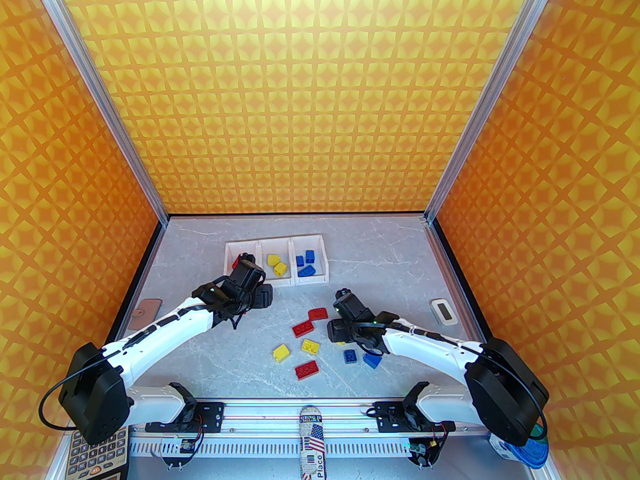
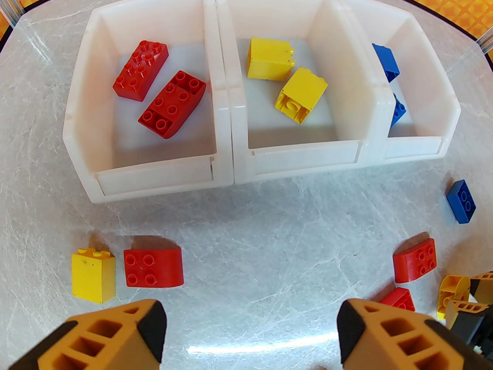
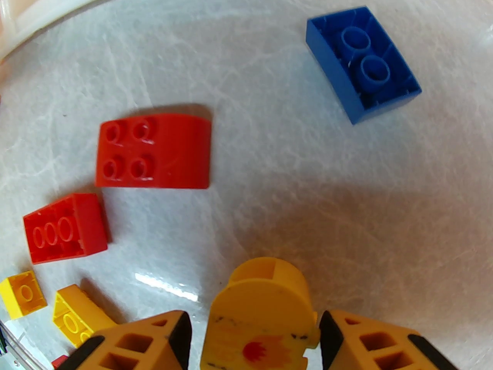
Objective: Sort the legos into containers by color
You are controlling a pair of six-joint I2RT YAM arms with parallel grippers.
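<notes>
Top camera first: three white bins (image 1: 307, 240) joined in a row sit far-middle on the table (image 1: 200, 248). The middle one has two yellow bricks (image 1: 272, 259) and the right one looks like three blue bricks (image 1: 306, 269). The left one is mostly hidden behind the left gripper (image 1: 257, 293). For loose legos (image 1: 306, 369) on the near side of the bins, I count three red, two yellow and two blue, clustered around the right gripper (image 1: 336, 329). The tabletop is a pale grey marble look. The walls (image 1: 320, 93) are orange-and-yellow patterned, with aluminium posts (image 1: 102, 93) at the corners. A small white device (image 1: 443, 312) lies at the right edge and a tan tag (image 1: 145, 313) at the left edge.

Left wrist camera: the left gripper is spread wide with nothing between its fingers, hanging just on the near side of the bins. The left bin has two red bricks (image 2: 140, 69), the middle has two yellow, and the right has two blue peeking past the wall. On the table there are three red, one yellow and one blue.

Right wrist camera: the right gripper is pinched on a yellow arched brick (image 3: 258, 303) with a little flame print. Loose around it are two red on the left, two yellow at the near left, and one blue farther off on the right.
</notes>
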